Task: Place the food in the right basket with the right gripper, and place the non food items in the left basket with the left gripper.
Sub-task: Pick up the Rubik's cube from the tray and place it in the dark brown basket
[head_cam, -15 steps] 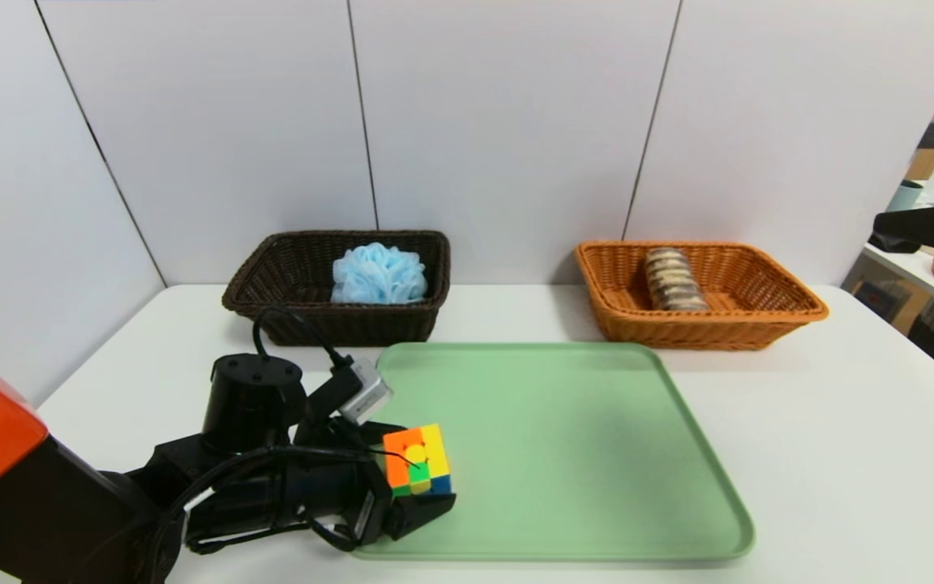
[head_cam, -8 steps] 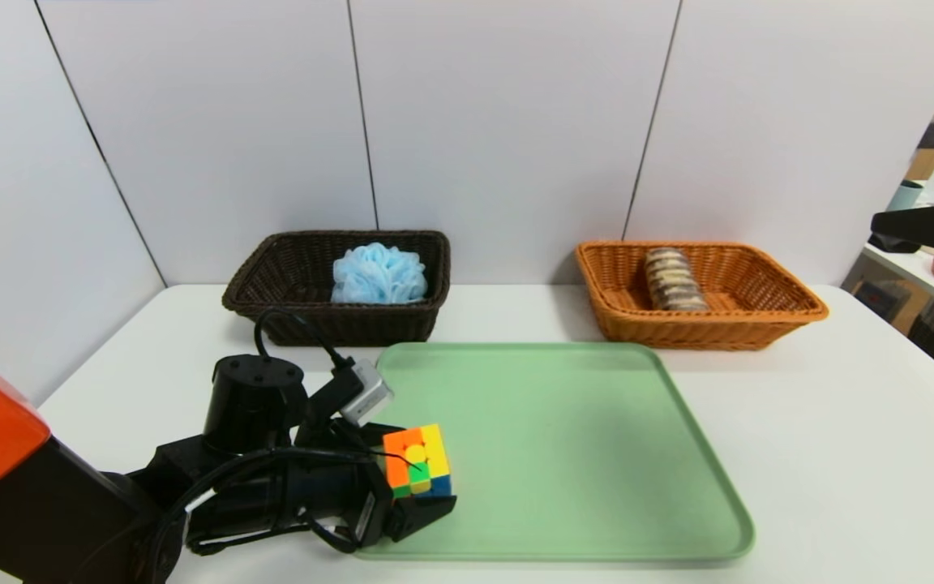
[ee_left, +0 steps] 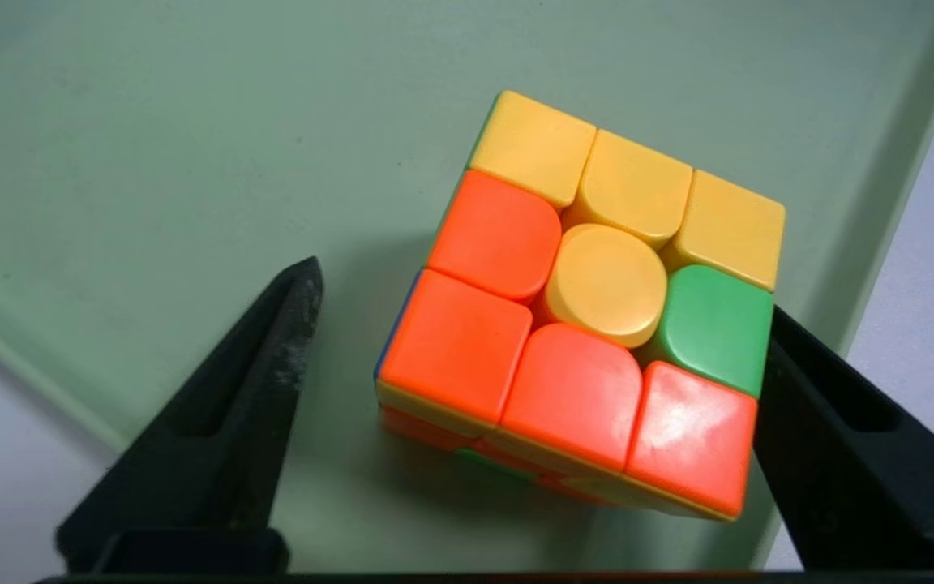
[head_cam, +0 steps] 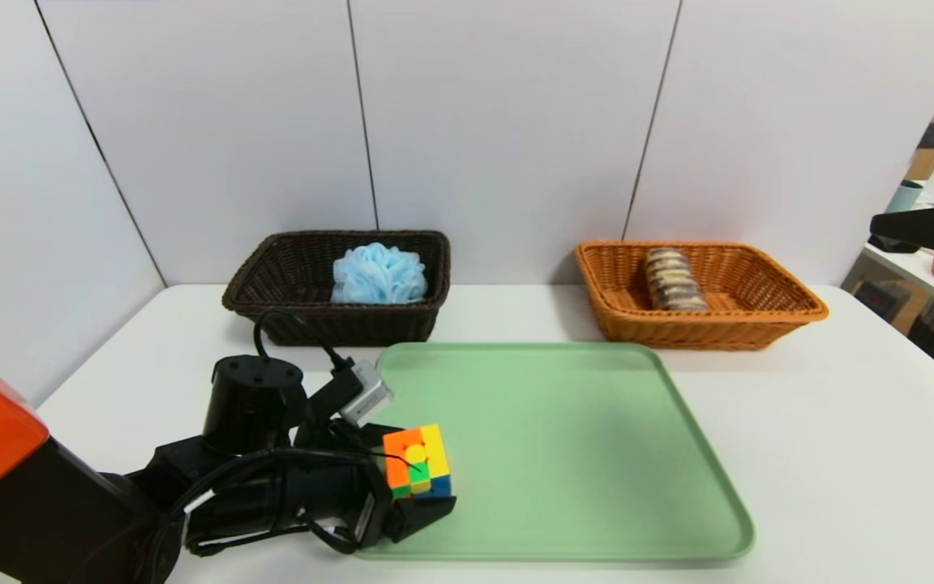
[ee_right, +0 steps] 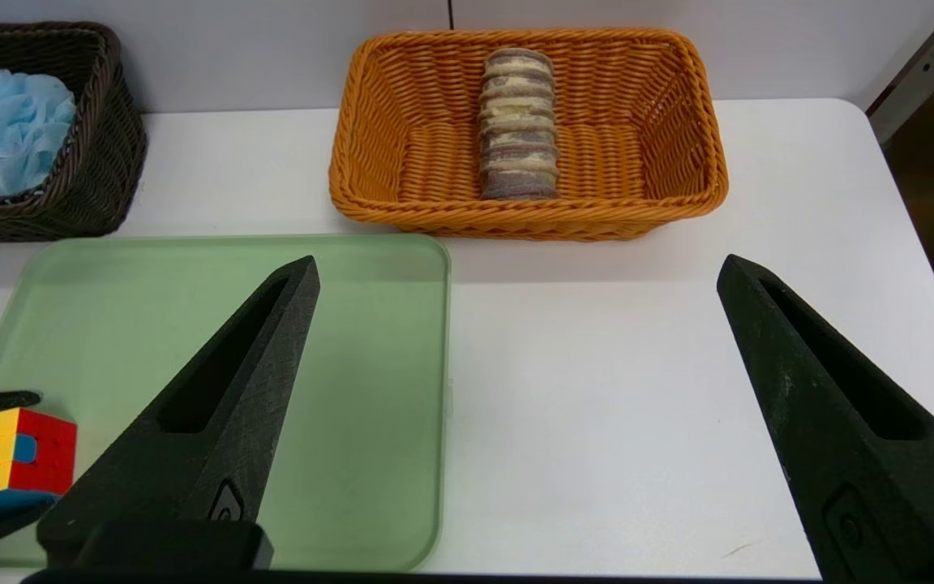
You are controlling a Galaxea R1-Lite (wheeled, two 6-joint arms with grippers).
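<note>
A: Cube [head_cam: 417,460] in head view: near-left corner of green tray [head_cam: 564,454], between left end effector [head_cam: 402,478] fingers. Puff [head_cam: 379,273] in dark basket [head_cam: 272,268], roll [head_cam: 672,278] in orange basket [head_cam: 767,300]: sorted.

B: Left wrist view: glossy plastic cube [ee_left: 589,316], rounded tiles. Left end effector [ee_left: 532,381] is apart; one finger [ee_left: 807,405] touches, other [ee_left: 272,357] stands clear. Not clamped.

A: Right wrist view: right end effector [ee_right: 516,341] wide apart, parked above bench [ee_right: 597,365]. Ridged roll [ee_right: 518,122] lies along wicker weave.

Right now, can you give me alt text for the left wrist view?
A puzzle cube, its top face orange, yellow and one green square, sits on the green tray between the two black fingers of the left end effector. One finger is against the cube's side; the other stands clear of it.
</note>
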